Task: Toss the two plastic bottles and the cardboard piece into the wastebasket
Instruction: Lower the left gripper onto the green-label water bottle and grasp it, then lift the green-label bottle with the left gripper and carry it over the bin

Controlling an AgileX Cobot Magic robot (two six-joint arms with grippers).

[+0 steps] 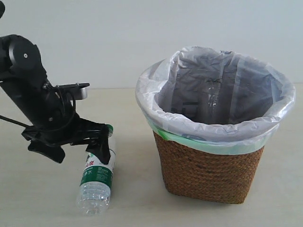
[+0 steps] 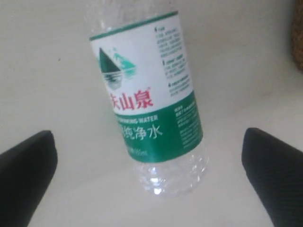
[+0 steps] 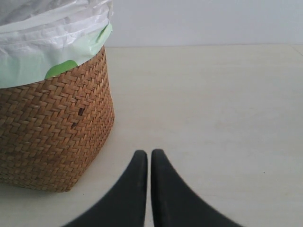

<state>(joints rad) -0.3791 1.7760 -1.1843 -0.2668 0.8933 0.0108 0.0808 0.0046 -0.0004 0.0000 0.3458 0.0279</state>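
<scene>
Nearest to the camera, at 7 o'clock of the exterior view, the green bottle [image 1: 97,179] lay on the table [image 1: 42,198]. Its base pointed to 6 o'clock and its green cap to 12 o'clock. The left gripper [image 1: 102,149] hung just over the upper half of this bottle. In the left wrist view the left gripper [image 2: 149,142] was wide open, one black finger on each side of the green bottle [image 2: 151,104]. Neither finger touched it, so it held nothing.

At 3 o'clock from the bottle, near but apart, the basket [image 1: 208,170] stood upright on the table. A white bag [image 1: 156,101] lined it and folded over the rim. Inside the bag a clear shape [image 1: 213,99] showed, too dim to tell what it was.

The right gripper [image 3: 149,156] appeared only in its own wrist view. Its two fingers were pressed together and empty, high over the table, just beside the basket [image 3: 52,132].

Farthest was a plain pale wall [image 1: 118,38].
</scene>
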